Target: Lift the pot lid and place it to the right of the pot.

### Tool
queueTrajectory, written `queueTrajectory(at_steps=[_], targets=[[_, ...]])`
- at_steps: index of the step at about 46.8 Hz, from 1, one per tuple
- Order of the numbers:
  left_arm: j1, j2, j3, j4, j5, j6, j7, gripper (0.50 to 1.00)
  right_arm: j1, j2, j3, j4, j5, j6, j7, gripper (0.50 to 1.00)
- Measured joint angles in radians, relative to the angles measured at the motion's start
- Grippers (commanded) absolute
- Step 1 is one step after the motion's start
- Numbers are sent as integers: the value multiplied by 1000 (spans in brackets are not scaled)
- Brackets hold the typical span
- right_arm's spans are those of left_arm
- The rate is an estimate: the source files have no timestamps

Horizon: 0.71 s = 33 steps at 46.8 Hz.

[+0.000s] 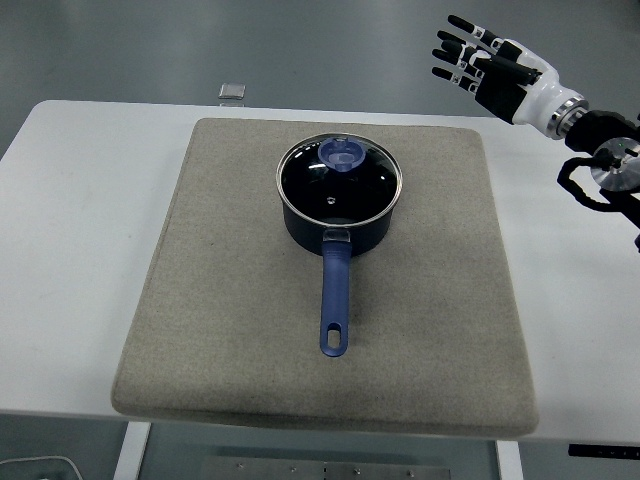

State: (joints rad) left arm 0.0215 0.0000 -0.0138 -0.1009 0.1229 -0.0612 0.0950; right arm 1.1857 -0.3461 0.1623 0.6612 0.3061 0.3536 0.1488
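Note:
A dark blue pot (338,228) stands near the middle of a grey mat (230,300), its long blue handle (335,300) pointing toward the near edge. A glass lid (340,180) with a metal rim and a light blue knob (342,153) rests on the pot. My right hand (470,60) hovers high at the upper right, well away from the pot and beyond the mat's far right corner, with its fingers spread and nothing in it. The left arm does not show.
The mat lies on a white table (80,220). A small grey square object (232,91) sits at the table's far edge. Bare mat (450,260) stretches to the right of the pot.

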Motion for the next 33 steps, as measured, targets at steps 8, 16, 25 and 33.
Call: queueTrajectory(at_steps=[8, 16, 25, 33], targets=[[0, 0, 1, 0, 0, 0, 0, 1000, 7, -2, -1, 4, -52, 5, 0, 903], [0, 0, 1, 0, 0, 0, 0, 1000, 31, -1, -2, 14, -104, 5, 0, 901], [0, 0, 0, 0, 0, 0, 0, 1000, 52, 1, -15, 20, -170, 4, 0, 903], [0, 0, 1, 0, 0, 0, 0, 1000, 59, 0, -15, 19, -246, 4, 0, 901]])
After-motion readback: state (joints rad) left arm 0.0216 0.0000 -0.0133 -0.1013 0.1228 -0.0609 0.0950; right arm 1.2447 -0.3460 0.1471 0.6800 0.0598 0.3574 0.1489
